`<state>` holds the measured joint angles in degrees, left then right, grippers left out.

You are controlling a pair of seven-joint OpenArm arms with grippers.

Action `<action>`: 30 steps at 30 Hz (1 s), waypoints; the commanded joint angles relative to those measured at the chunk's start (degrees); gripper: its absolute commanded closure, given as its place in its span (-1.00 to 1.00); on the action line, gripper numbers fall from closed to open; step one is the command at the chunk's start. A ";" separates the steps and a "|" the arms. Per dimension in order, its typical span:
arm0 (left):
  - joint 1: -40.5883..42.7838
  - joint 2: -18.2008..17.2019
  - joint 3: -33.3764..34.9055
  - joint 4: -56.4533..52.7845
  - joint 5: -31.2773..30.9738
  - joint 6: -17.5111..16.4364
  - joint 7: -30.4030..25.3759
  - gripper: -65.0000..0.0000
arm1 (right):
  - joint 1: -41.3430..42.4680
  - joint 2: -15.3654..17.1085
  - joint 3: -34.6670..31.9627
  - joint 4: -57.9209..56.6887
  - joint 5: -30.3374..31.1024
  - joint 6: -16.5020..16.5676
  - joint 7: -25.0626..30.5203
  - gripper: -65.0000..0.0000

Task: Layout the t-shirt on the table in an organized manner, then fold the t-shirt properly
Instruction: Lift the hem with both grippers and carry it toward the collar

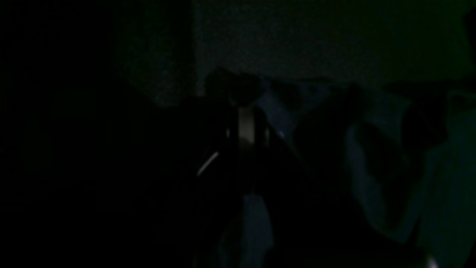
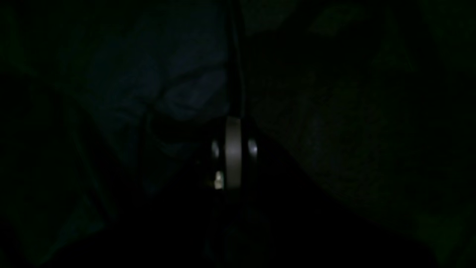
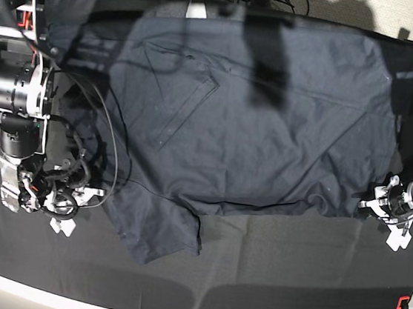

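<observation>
Though creased, t-shirt (image 3: 255,123) spread wide — dark charcoal

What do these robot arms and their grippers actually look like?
Both arms are chunky black cylinders with silver-white bands and loose black cables looping beside them. The right gripper and the left gripper are black and metal-grey with white plastic fingertips.

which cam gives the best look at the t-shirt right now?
Base view. It shows the whole t-shirt spread over the table, one sleeve pointing toward the near edge. Both wrist views are nearly black: the left wrist shows only dim folds of the shirt, the right wrist a faint patch.
</observation>
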<state>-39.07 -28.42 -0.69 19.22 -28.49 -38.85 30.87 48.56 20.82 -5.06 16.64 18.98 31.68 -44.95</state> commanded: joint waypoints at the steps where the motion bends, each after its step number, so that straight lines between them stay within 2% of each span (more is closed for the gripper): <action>1: -1.60 -0.94 0.00 0.72 -0.55 -0.22 -0.96 1.00 | 2.40 0.66 0.17 0.74 0.00 0.46 1.36 1.00; 7: -1.60 -0.96 -0.02 0.79 -0.55 -0.17 -5.70 1.00 | 2.40 1.49 0.17 4.04 -7.50 0.44 8.41 1.00; 10: -1.73 -0.94 -0.02 0.79 -0.55 0.61 -8.50 1.00 | 2.40 2.62 0.17 6.16 -9.33 0.20 11.72 1.00; 13: -1.97 -0.96 -0.02 0.79 -0.52 3.82 -10.03 1.00 | 2.43 3.58 0.17 7.52 -11.89 -2.45 16.06 1.00; 17: -2.05 -0.94 -0.02 0.90 -0.50 4.35 -12.31 1.00 | 2.43 4.57 0.17 8.11 -14.38 -5.60 20.98 1.00; 21: -2.05 -0.96 -0.02 1.33 -0.48 4.39 -14.86 1.00 | 2.40 4.59 0.17 8.11 -14.34 -5.60 21.66 1.00; 25: -2.05 -0.96 -0.02 3.34 -0.28 7.48 -15.21 1.00 | 2.40 4.59 0.17 8.11 -14.34 -5.60 21.57 1.00; 28: -2.01 -0.98 -0.02 5.86 -0.09 7.58 -13.20 1.00 | 2.34 4.59 0.17 8.76 -14.32 -5.49 19.93 1.00; 30: -1.64 -0.98 -0.22 8.44 -0.09 7.58 -10.47 1.00 | 1.81 4.61 0.17 10.51 -14.32 -3.30 18.43 1.00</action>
<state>-38.89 -28.40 -0.64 26.57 -27.79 -31.27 22.04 47.83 24.64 -5.10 25.93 4.21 28.34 -27.77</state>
